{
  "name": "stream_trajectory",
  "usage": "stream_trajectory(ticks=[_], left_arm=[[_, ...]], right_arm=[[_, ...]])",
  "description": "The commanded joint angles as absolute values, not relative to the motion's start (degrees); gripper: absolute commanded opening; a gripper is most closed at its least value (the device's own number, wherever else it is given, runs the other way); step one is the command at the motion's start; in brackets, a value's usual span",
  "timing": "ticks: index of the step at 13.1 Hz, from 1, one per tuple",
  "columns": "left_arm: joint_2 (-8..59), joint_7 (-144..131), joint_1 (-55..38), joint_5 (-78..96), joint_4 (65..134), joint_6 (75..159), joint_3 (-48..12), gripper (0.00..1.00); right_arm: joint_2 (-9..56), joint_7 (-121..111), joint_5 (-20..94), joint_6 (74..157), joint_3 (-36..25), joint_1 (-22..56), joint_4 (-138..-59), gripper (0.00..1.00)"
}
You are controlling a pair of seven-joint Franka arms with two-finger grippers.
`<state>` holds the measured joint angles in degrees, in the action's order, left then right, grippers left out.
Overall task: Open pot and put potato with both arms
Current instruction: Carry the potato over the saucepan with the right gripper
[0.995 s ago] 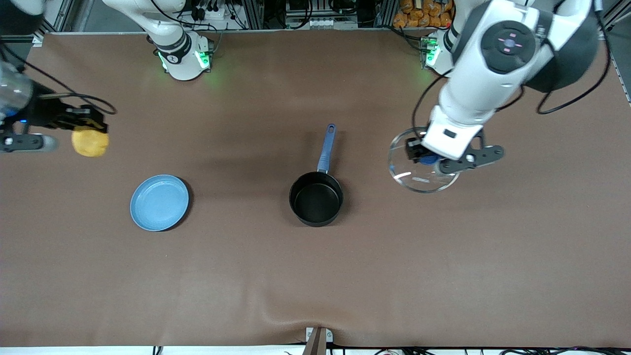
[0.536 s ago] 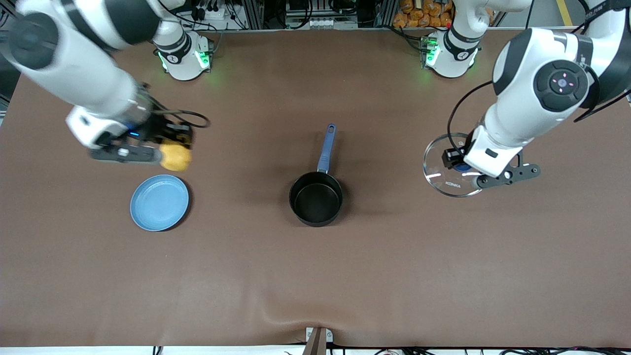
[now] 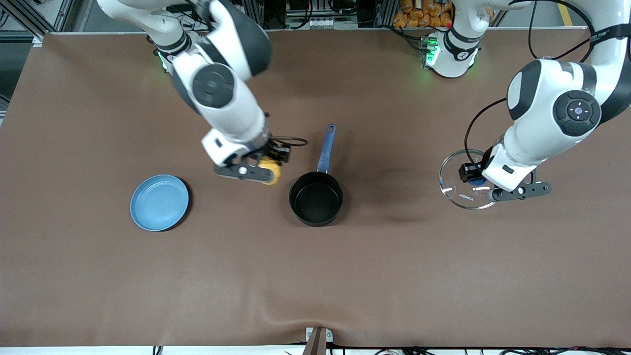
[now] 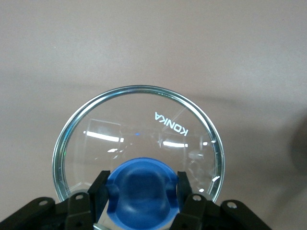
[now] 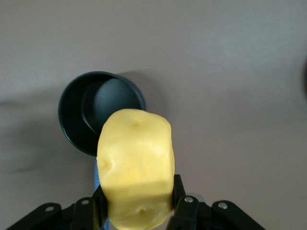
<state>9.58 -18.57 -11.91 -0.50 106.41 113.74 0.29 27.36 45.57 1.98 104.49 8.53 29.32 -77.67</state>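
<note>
**Potato almost at the pot, lid parked out of the way**

Big change in the last second: the right gripper has swung in from the right arm's end of the table, past the blue plate, and now hangs just beside the pot, on the side toward the right arm's end. Its fingers are clamped on the potato, and in the right wrist view the potato sits squarely between them with the open pot showing just past it. Not over the rim yet though, so I'd guess a bit more travel toward the middle before letting go.

Meanwhile the left gripper has drifted out toward the left arm's end of the table and lower, fingers closed on the blue knob of the glass lid. Can't tell if the lid is resting on the table or just held above it. Either way the "open" half looks done and the pot is uncovered and empty.

Room-wise it looks comfy: the pot stands about mid-table, well away from every edge, its blue handle pointing toward the robots' edge. The handle is close to the right gripper's path, so that's the one thing I'd watch for a bump. The lid is well apart from the pot, and the plate is well clear too.
</note>
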Motion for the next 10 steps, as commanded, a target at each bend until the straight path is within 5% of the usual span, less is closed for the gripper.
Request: stream_trajectory(ticks=[1,10], left_arm=[[8.1,-15.9,-10.6,-0.4,111.3,119.7,-0.1,0.00],[13.9,-11.4,-6.4,0.0,118.6,135.4,-0.3,0.00]], right_arm=[[35.5,46.6,1.1,108.9,5.2,34.6,-72.2,0.00],[46.6,46.6,0.2,124.6,0.4,42.1,-72.3,0.00]])
